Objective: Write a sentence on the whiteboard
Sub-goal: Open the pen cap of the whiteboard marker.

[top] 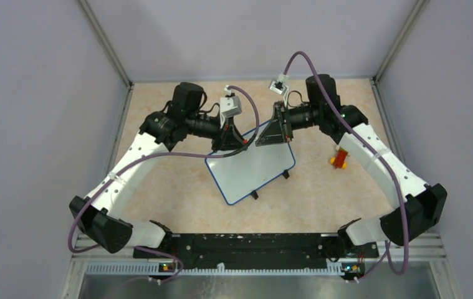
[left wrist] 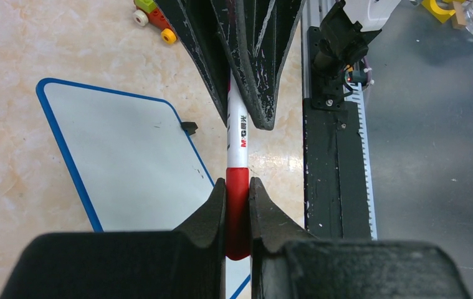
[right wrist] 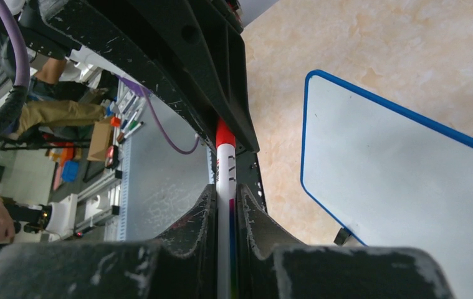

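Level marker [left wrist: 239, 132] bridges the arms: left gripper [left wrist: 238, 188] pinches its red cap [left wrist: 237, 215], right gripper [right wrist: 224, 194] its barrel [right wrist: 226, 171], blank whiteboard [top: 252, 169] well below.

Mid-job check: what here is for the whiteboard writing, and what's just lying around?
For the job: whiteboard, blank; marker, held by left gripper (red cap) and right gripper (barrel).
Lying about: toy car, apart from the board.

Whiteboard [top: 252, 169] glossy white, blue rim, black feet. Marker [left wrist: 238, 131] white barrel, red cap. Tabletop [top: 184, 187] mottled beige.
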`<state>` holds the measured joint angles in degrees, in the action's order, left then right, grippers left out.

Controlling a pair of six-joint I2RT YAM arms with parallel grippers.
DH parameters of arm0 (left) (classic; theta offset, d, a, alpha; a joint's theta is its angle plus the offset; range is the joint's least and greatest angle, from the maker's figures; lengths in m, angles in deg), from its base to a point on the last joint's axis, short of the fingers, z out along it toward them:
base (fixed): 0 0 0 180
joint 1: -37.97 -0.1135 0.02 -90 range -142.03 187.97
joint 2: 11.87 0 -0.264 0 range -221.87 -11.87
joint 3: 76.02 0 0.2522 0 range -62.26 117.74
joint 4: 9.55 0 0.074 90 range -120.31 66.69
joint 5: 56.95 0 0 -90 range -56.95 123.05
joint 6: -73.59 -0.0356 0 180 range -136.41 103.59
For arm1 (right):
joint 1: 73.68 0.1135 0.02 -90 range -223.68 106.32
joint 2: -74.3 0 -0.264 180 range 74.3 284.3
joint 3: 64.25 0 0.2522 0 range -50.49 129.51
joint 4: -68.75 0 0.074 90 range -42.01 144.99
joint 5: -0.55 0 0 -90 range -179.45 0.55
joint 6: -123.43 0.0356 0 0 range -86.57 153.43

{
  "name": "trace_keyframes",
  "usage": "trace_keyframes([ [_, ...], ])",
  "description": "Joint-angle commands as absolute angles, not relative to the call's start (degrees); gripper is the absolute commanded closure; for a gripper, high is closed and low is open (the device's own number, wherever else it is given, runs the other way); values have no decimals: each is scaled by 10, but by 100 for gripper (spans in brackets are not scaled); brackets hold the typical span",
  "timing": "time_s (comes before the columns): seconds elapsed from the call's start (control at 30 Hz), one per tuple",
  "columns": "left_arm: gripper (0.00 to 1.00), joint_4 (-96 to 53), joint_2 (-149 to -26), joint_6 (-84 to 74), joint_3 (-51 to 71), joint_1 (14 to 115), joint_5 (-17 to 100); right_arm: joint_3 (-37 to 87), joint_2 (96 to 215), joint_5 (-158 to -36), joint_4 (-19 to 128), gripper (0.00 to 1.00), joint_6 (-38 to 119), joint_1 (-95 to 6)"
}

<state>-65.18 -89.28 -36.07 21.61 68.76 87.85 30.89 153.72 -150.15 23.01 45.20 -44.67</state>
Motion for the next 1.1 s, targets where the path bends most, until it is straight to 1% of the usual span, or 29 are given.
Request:
trace_keyframes([
  [0.0,100,-650,-893,-373,205,689,875,315,1534,-1523,270,100,461,-439],
  [0.2,100,-661,-887,-381,202,682,864,309,1521,-1526,263,100,452,-459],
  [0.27,100,-660,-885,-381,204,682,865,307,1516,-1523,270,75,458,-461],
  [0.3,100,-660,-886,-379,206,682,865,306,1514,-1521,276,68,465,-461],
  [0.4,100,-660,-890,-376,210,682,874,302,1514,-1520,298,60,489,-461],
  [0.47,100,-660,-894,-377,211,682,871,303,1516,-1524,303,61,494,-461],
  [0.57,100,-655,-894,-373,213,682,863,301,1519,-1531,301,64,494,-459],
  [0.67,100,-644,-895,-356,214,682,865,297,1518,-1528,295,64,487,-454],
  [0.8,100,-638,-897,-347,217,682,860,295,1521,-1524,285,58,479,-451],
  [0.87,100,-637,-897,-347,218,682,857,293,1521,-1525,281,58,475,-451],
  [0.9,100,-636,-898,-347,218,682,856,293,1522,-1525,281,59,475,-451],
  [0.97,100,-637,-900,-348,217,682,860,293,1521,-1527,286,66,477,-450],
  [1.07,100,-630,-902,-338,216,682,860,295,1522,-1528,292,69,484,-450],
])
